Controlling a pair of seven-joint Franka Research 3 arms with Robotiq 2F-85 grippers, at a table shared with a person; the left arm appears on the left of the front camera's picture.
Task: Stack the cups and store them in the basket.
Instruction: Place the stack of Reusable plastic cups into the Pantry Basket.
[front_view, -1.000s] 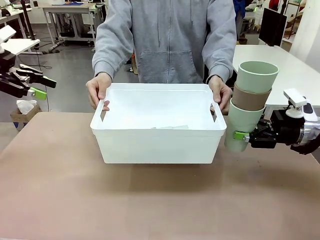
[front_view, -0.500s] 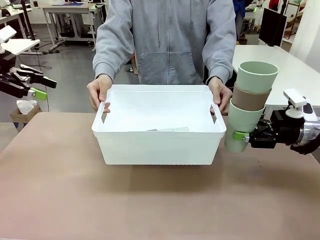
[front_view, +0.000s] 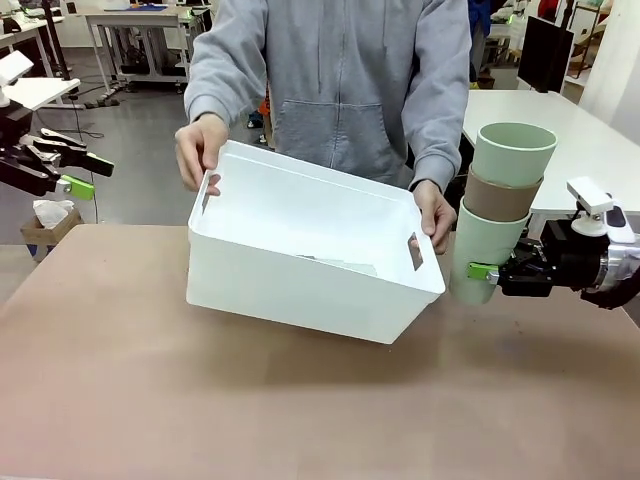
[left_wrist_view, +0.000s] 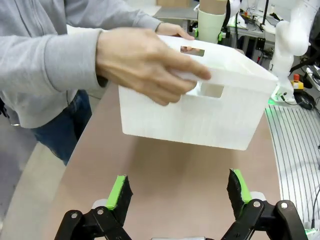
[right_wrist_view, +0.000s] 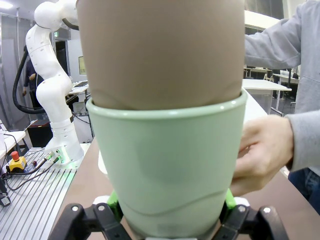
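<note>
A stack of cups, mint green at the bottom and top with a tan-brown one between, is held upright at the table's right side by my right gripper, shut on the bottom cup. The white basket is lifted off the table and tilted, its right end low, in the person's two hands. In the left wrist view the basket hangs ahead of my open left gripper, which holds nothing. From the front, the left gripper sits beyond the table's far left edge.
The brown table has bare room in front of and beside the basket. The person stands at the far edge, close behind the basket. A white table stands behind at the right.
The person has raised the basket's left end and tipped it down toward the cup stack on the right. Neither arm has moved.
</note>
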